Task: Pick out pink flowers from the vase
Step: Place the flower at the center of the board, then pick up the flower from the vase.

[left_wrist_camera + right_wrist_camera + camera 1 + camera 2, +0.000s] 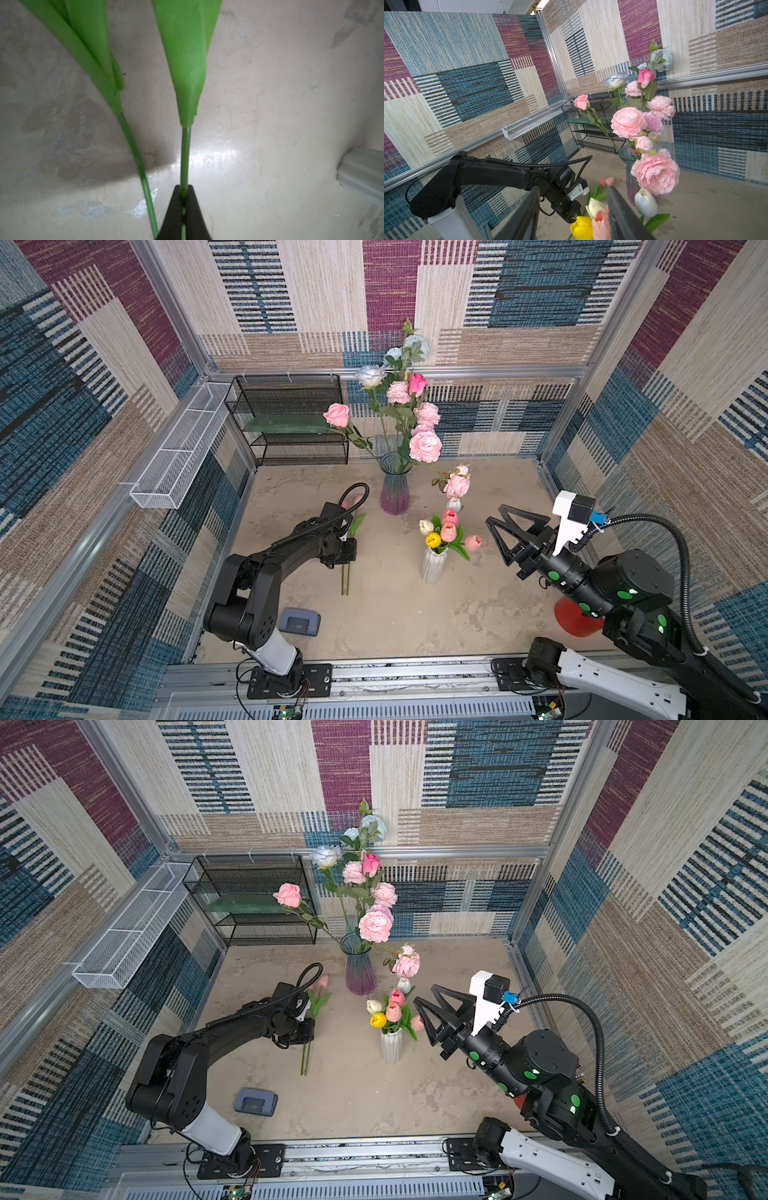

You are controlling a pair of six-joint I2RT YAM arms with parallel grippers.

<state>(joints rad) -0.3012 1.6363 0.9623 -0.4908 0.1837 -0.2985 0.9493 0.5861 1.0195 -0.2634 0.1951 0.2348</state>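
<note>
Nearest, clamped tight between the jaws of the left gripper (pixel 184 195): the thin green plastic stem (pixel 185 158) of a small pink tulip (pixel 321 982), low over the mottled beige tabletop (pixel 386 614), alongside a second green stem (pixel 135 145). Looks like the set-down of a picked bloom. Calls next for letting go of the stem and lifting clear without dragging either one.

Further in and to the right, poised with jaws apart and empty: the right gripper (pixel 495 515), high above and to one side of the white ribbed ceramic vase (pixel 433 566) holding pink tulips (pixel 449 531) among yellow and white ones. Probably due for a pinch low on a pink stem.

Farthest back, standing in the tall purple-tinted glass vase (pixel 395 489): pink ruffled roses and peonies (pixel 424 446), with pale blue and white blooms above.
</note>
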